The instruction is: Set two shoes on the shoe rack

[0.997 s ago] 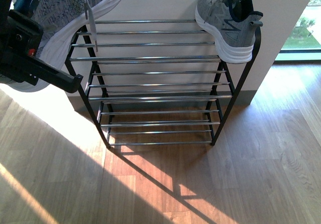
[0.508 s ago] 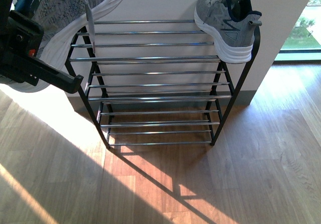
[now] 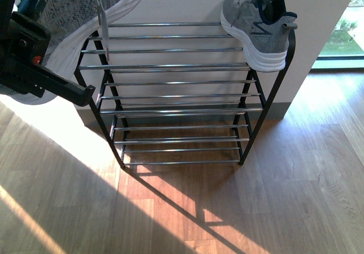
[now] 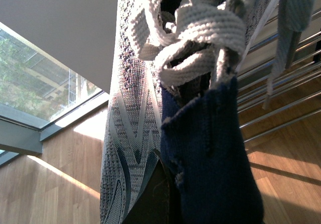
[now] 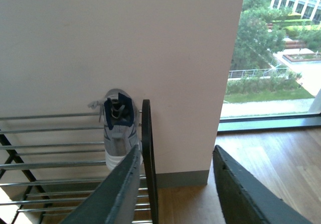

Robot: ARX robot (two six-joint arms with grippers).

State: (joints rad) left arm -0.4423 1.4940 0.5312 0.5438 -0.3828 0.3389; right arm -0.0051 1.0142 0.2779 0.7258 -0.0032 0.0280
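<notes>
The wooden floor (image 3: 273,208) is carrying the shoe rack (image 3: 176,83), which is standing against a white wall. The raised sneaker (image 3: 74,15) is hanging above the rack's left end, a lace dangling, with the left gripper (image 4: 156,200) clenching its navy collar. The shelved sneaker (image 3: 259,29) is lying on the top tier's right end, beside the side frame. The right gripper (image 5: 178,176) is hovering released and empty.
</notes>
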